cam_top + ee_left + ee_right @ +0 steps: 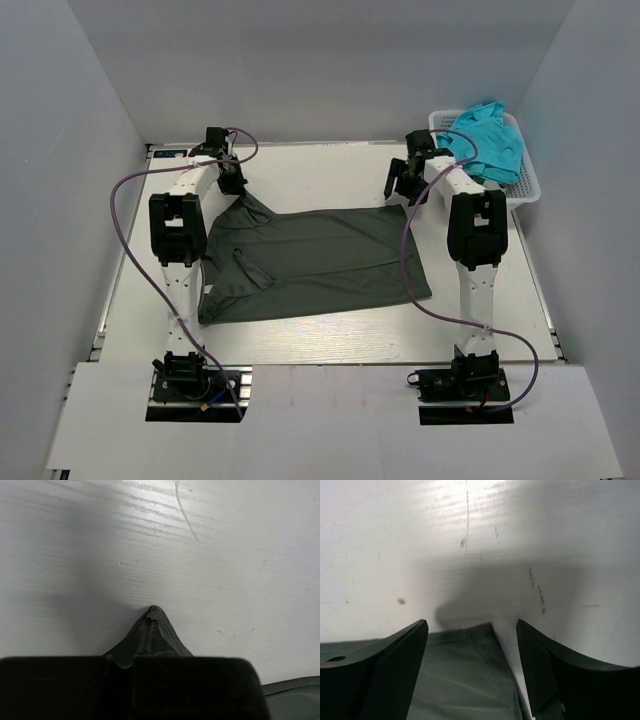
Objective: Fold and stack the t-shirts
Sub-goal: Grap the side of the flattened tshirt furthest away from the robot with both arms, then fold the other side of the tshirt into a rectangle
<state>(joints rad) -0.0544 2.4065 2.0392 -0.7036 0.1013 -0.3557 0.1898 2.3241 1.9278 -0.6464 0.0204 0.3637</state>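
Charcoal t-shirt (320, 262) lies spread on table (320, 165), mostly flat, with one small fold of cloth turned over near its left end. Left gripper (230, 180) is at the shirt's far-left corner. Its jaws are closed together and pinch that corner; in the left wrist view the cloth stands up in a small dark peak just ahead of the fingertips. In the top view the cloth tents upward from the shirt body to this pinch.

Right gripper (408, 182) is at the shirt's far-right corner, jaws spread wide, nothing held. In the right wrist view the corner hem lies between the two fingers (395, 665), with no contact visible.

Turquoise t-shirt (490, 142) is bunched in white lattice basket (527, 188), beyond and to the right of the charcoal shirt's far-right corner and apart from it, heaped above the basket rim.
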